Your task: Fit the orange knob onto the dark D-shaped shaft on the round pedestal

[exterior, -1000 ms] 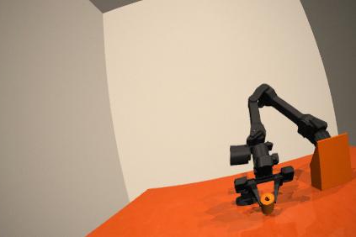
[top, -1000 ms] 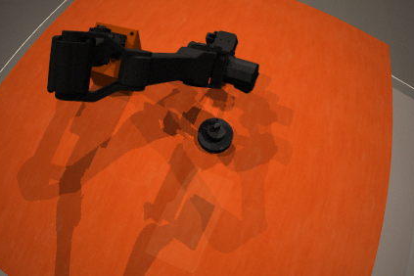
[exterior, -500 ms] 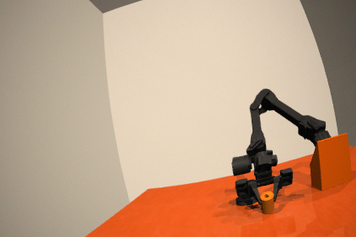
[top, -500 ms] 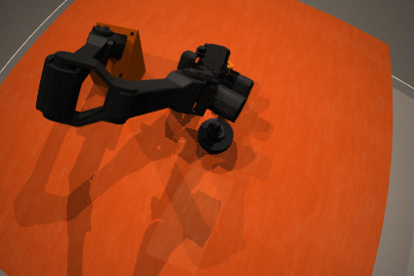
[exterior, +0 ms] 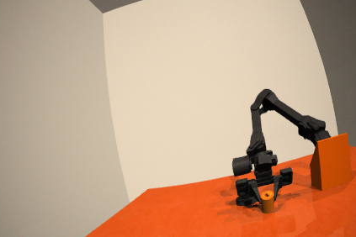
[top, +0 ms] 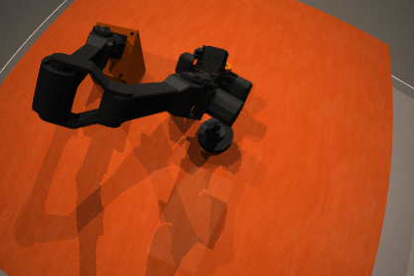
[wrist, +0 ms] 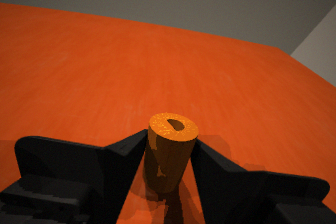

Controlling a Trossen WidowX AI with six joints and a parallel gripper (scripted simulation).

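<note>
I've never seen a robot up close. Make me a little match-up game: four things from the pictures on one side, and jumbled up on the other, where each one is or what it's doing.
Things:
1. Orange knob
2. Gripper
3. Round pedestal
4. Orange wedge-shaped block

Places and states:
A. Dark, with no knob on it
B. At the arm's base end
C. Held, its hole showing on top
D. Closed on something

Right pairs: 1-C, 2-D, 3-A, 4-B
</note>
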